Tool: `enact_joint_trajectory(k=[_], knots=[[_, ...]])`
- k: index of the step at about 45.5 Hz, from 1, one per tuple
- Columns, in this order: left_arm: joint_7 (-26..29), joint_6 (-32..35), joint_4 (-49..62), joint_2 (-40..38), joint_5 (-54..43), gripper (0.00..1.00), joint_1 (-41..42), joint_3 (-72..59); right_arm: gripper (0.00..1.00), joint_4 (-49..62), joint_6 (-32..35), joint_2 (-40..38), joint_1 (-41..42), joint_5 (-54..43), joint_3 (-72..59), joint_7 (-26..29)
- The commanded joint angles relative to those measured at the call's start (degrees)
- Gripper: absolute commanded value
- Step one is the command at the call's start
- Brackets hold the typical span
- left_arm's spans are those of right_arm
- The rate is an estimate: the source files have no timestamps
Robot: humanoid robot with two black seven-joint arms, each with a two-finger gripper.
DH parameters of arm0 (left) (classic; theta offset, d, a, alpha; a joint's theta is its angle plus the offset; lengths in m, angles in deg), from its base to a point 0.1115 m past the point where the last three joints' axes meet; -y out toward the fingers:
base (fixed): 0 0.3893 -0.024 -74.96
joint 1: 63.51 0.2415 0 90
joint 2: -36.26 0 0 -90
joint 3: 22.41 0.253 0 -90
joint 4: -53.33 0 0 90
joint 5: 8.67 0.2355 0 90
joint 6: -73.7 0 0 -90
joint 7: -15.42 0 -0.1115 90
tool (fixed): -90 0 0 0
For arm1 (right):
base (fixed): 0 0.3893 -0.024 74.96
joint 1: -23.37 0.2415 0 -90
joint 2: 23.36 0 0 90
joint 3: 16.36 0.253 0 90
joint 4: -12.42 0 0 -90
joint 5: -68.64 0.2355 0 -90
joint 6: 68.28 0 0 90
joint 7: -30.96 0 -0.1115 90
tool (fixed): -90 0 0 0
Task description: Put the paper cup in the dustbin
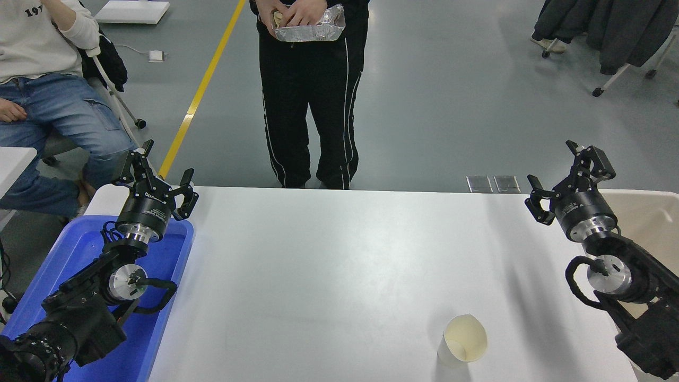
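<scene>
The paper cup [462, 346] stands upright on the white table near its front edge, right of the middle; its cream inside shows. The beige dustbin [653, 215] stands at the table's right end, partly hidden by my right arm. My right gripper [568, 174] is open and empty, held above the table's far right corner, far behind and to the right of the cup. My left gripper [155, 172] is open and empty, parked at the far left over the blue tub.
A bright blue plastic tub [90, 302] stands at the table's left end under my left arm. A person in black trousers [307, 95] stands at the far edge holding a foil packet. Another person [48, 74] sits at the upper left.
</scene>
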Motion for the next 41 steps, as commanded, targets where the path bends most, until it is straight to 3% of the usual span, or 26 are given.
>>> enact_joint_trajectory(k=[1,41], knots=[[0.00,0.00,0.04,0.00,0.01,1.00,0.00,0.06,0.99,1.83,0.11,-1.40,-0.35,0.01,-0.23,0.02],[0.00,0.00,0.04,0.00,0.01,1.00,0.00,-0.03,0.99,1.83,0.55,-2.01,3.42,0.62,-1.02,0.02]])
